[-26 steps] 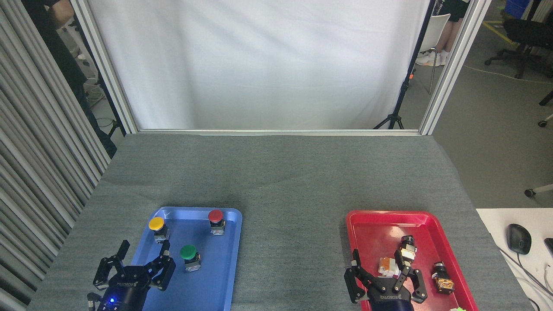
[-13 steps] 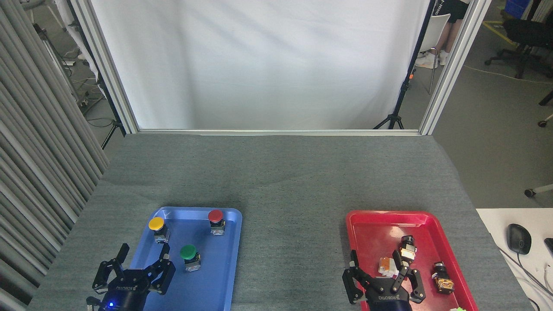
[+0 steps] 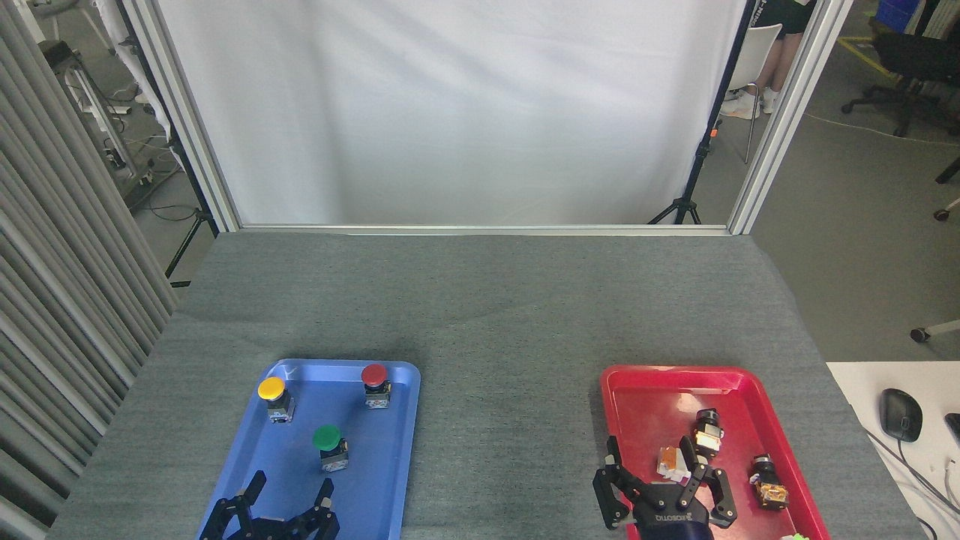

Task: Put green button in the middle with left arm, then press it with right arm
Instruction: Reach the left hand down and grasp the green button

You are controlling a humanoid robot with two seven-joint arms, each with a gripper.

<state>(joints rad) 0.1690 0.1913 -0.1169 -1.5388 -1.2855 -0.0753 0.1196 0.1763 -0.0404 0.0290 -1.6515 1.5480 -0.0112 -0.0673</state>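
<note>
The left gripper [image 3: 281, 510] sits low at the near end of the blue tray [image 3: 401, 420], fingers spread and holding nothing, with the green button [image 3: 328, 445] standing upright just beyond it in the tray. The right gripper [image 3: 664, 491] hangs splayed and empty over the red tray [image 3: 645, 382]. The button's cap is wider than its base, so a grasp on the cap could tip it, and a wide reach could knock the yellow button [image 3: 273, 396] or red button [image 3: 375, 382].

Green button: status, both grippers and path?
Left gripper open, empty, low over blue tray. Right gripper open over red tray. Green button upright in blue tray, ungrasped. Middle bare.
</note>
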